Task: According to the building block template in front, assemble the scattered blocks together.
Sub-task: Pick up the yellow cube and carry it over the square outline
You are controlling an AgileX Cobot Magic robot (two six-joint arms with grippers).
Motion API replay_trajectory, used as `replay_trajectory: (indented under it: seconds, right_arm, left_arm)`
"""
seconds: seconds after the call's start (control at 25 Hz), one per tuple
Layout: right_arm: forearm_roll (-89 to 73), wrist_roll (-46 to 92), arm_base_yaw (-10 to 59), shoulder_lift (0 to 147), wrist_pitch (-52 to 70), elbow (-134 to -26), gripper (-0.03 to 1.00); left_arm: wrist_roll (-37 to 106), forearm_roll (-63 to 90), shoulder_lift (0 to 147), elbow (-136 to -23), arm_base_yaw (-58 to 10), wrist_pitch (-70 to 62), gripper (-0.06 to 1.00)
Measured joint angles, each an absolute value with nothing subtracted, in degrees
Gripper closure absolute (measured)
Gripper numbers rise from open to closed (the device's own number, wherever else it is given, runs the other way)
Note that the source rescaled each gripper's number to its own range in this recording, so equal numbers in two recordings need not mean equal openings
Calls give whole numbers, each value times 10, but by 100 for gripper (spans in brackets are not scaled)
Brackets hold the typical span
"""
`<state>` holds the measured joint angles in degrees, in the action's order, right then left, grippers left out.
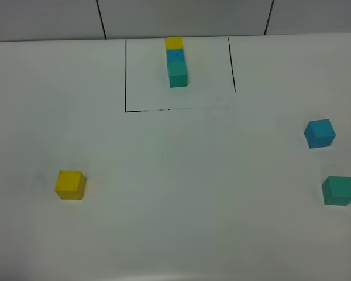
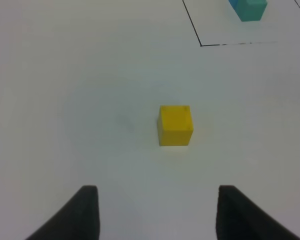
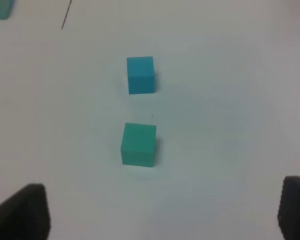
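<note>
Yellow block (image 2: 175, 125) sits alone on the left side of the tabletop (image 1: 175, 222), straight ahead of the left end effector (image 2: 157, 202). It is close to the midline between the two fingers and squarely faced, so a forward reach and descent should bracket it. Those fingers stand apart with nothing between them, the gap wider than the block.

The blue block (image 3: 140, 75) and green block (image 3: 138, 144) lie on the right side, near each other but not touching. The green one is the closer to the right end effector (image 3: 165, 192), which is spread very wide and empty.

The template (image 1: 176, 61) rests inside the black outline (image 1: 125, 76) at the far middle. Its long axis points away from the robot, with yellow farthest and green nearest. The left arm is nearer the yellow block, and the right arm is nearer the other two.
</note>
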<state>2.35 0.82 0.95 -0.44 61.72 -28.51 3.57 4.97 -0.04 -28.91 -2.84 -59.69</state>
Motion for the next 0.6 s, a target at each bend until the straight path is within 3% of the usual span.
replay_trajectory:
  seconds: [0.6]
  right_arm:
    - [23, 8, 10, -4, 617, -285, 11]
  left_arm:
    - [36, 50, 0, -289, -28, -597, 80]
